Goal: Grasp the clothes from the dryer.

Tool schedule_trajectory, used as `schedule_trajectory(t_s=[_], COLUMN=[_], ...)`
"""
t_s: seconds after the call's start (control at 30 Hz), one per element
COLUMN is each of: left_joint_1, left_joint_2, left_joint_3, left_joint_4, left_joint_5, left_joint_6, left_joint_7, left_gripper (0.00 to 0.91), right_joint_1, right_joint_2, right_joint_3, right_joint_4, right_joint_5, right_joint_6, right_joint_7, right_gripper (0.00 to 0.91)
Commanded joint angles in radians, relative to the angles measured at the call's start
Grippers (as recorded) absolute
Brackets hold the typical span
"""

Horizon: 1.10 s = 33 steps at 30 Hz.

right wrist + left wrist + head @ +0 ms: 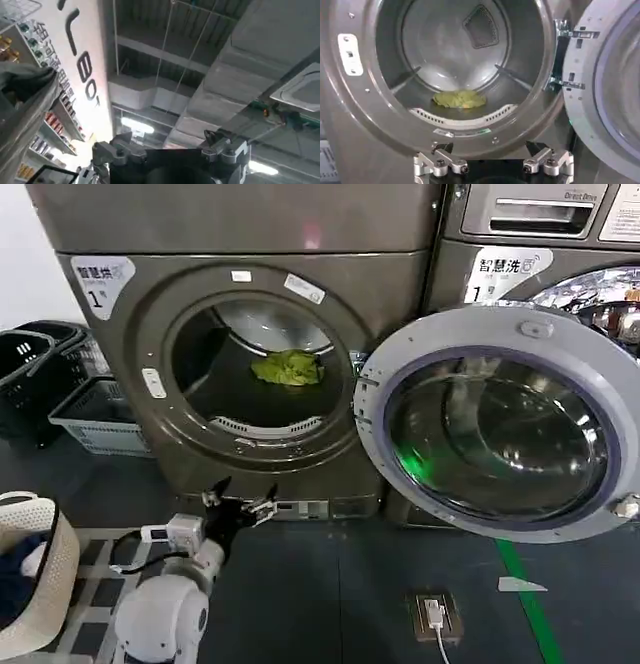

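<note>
Left end effector (240, 502) is held low before the dryer (100, 364), fingers spread wide, nothing gripped. Smooth brushed-metal fascia and a round port rim are seen just beyond it. Round glass door (495, 419) is swung fully to the right, so the opening is left clear. Crumpled green clothes (289, 368) are lodged deep on the drum floor. Right end effector (170, 150) is pointed at the ceiling, fingers apart, empty.

Dryer opening (250, 364) seemingly clear, door (500, 419) aside.
</note>
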Motion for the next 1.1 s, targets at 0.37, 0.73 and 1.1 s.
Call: schedule_trajectory(t_s=[0.37,0.73,1.1], left_joint_1=[-0.019,-0.027,-0.027], left_joint_2=[0.000,0.006,0.005], left_joint_3=[-0.007,-0.013,-0.011], left_joint_4=[0.019,0.031,0.031], left_joint_5=[-0.004,0.008,0.000], left_joint_6=[0.049,0.049,0.049], left_joint_7=[-0.010,-0.011,-0.003], left_gripper=[0.907,0.907,0.907], right_joint_1=[0.006,-0.001,-0.003], right_joint_2=[0.006,0.012,0.022], right_joint_3=[0.004,0.013,0.016], right_joint_4=[0.005,-0.001,-0.005], right_joint_5=[-0.004,-0.009,-0.012], right_joint_6=[-0.004,-0.002,0.001], right_joint_7=[0.001,0.001,0.000], right_gripper=[0.907,0.907,0.907])
